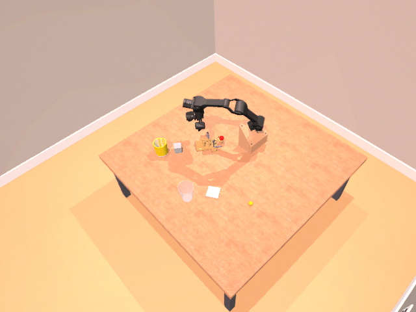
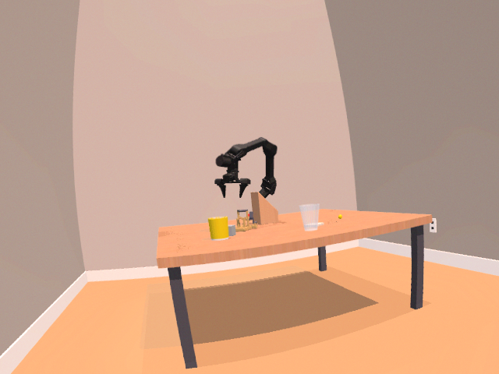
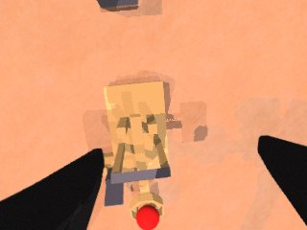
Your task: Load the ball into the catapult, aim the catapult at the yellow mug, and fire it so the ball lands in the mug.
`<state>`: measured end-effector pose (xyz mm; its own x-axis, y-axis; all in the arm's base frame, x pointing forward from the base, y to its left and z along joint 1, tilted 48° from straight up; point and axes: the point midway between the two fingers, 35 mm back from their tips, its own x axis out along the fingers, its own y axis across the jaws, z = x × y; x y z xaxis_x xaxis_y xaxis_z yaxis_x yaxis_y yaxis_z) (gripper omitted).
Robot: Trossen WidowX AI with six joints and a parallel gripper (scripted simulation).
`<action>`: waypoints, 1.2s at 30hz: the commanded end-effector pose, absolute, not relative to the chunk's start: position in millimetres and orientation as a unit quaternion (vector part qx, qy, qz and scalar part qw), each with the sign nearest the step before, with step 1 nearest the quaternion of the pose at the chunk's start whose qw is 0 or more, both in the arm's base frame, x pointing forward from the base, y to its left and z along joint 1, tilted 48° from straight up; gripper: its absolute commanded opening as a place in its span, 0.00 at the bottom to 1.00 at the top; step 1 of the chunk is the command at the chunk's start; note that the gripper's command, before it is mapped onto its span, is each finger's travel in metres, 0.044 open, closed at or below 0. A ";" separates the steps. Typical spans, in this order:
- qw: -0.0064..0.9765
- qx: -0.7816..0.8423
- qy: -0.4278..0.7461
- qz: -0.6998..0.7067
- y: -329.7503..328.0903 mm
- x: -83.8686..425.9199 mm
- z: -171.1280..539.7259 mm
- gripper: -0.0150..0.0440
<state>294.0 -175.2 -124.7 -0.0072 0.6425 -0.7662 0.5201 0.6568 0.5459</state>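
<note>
The red ball [image 1: 221,138] [image 3: 148,218] sits at the cup [image 3: 139,197] on the end of the catapult's arm. The wooden catapult [image 1: 200,145] [image 2: 242,220] [image 3: 135,98] stands on the table with its cup end towards the robot's base and its other end towards the yellow mug [image 1: 161,149] [image 2: 217,227]. The mug stands upright near the table's left edge in the top view. My gripper [image 1: 194,125] [image 2: 232,196] [image 3: 180,149] is wide open and empty, above the catapult. In the wrist view its fingers flank the catapult's frame.
A grey cube [image 1: 177,147] [image 2: 231,231] stands between catapult and mug. A clear cup [image 1: 185,190] [image 2: 309,217], a white tile [image 1: 213,192] and a small yellow ball [image 1: 250,203] [image 2: 340,216] lie farther off. The wooden base block [image 1: 244,139] [image 2: 263,209] is behind the catapult's cup end.
</note>
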 end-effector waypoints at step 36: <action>0.766 0.413 0.492 -0.032 -286.4 444.1 -120.1 1.00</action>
